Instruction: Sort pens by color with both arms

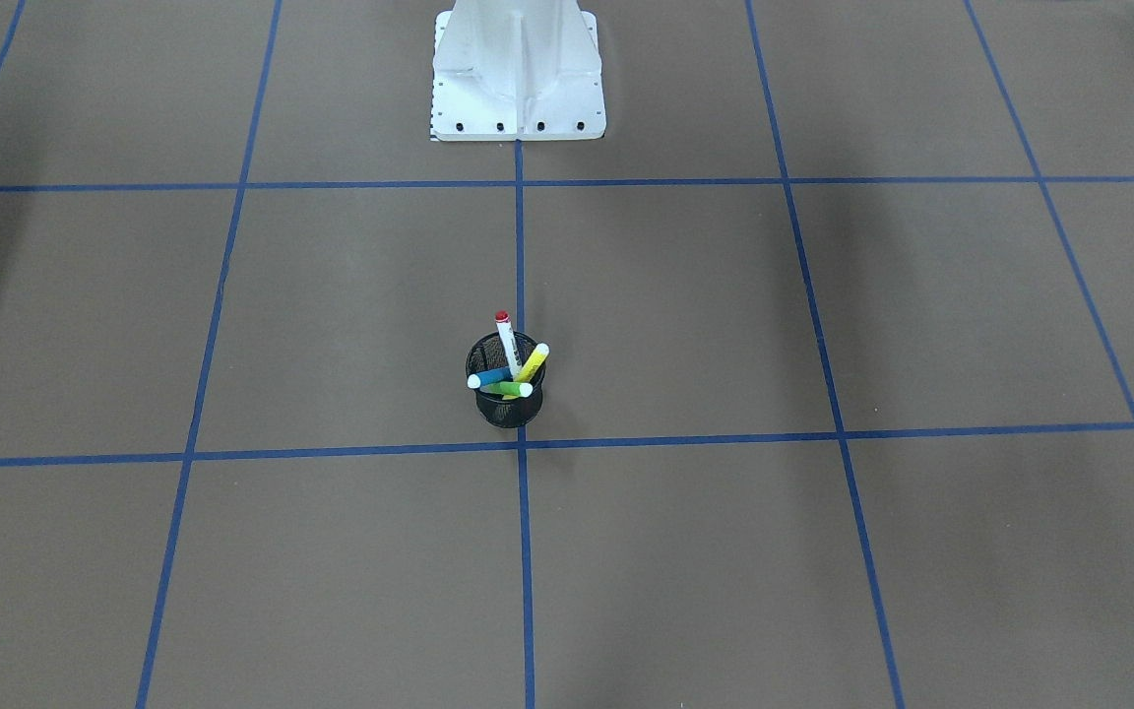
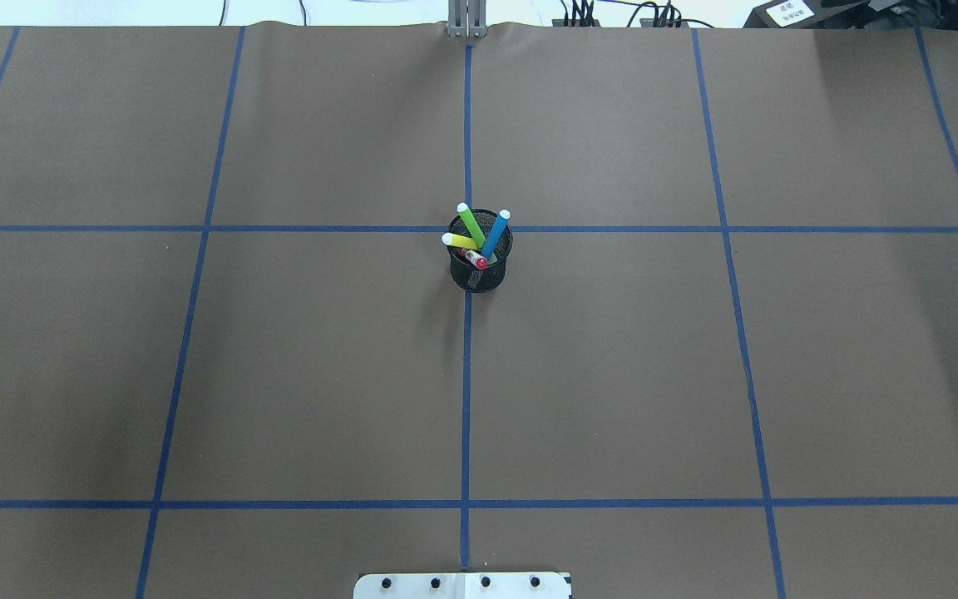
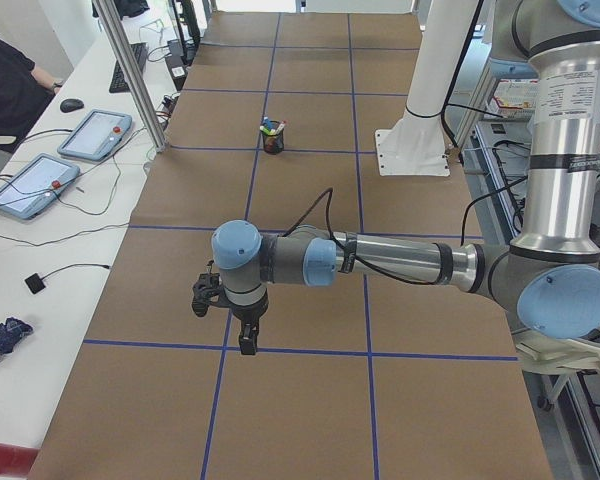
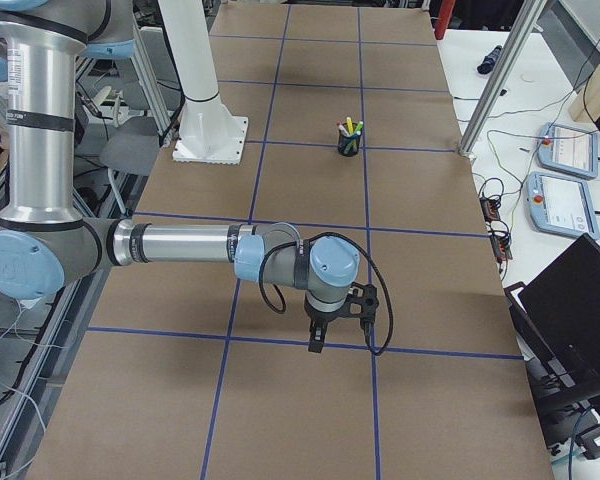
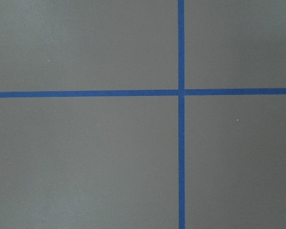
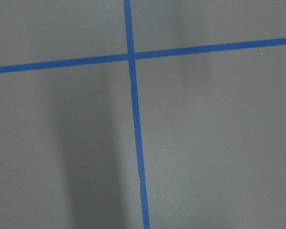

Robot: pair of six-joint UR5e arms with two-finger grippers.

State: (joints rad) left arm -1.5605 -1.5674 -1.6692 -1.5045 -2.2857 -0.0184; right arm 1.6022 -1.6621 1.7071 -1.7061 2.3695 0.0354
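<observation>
Four pens stand together in a black mesh cup (image 1: 506, 406) (image 2: 480, 274) at the table's middle: blue (image 2: 495, 233), green (image 2: 471, 225), yellow (image 2: 459, 241) and white-barrelled with a red end (image 1: 507, 343). The cup shows small and far in both side views (image 3: 272, 138) (image 4: 348, 143). My left gripper (image 3: 247, 346) hangs well above the table far from the cup, as does my right gripper (image 4: 315, 346). Both show only in the side views, so I cannot tell whether they are open or shut. The wrist views show only brown paper and blue tape.
The white base mount (image 1: 518, 79) (image 2: 462, 585) stands at the robot's edge. Blue tape lines (image 1: 520, 246) grid the brown table. Metal posts (image 3: 130, 70) (image 4: 495, 80), tablets (image 3: 95, 135) and a laptop (image 4: 580, 300) line the operators' side. A person (image 3: 10, 80) sits there.
</observation>
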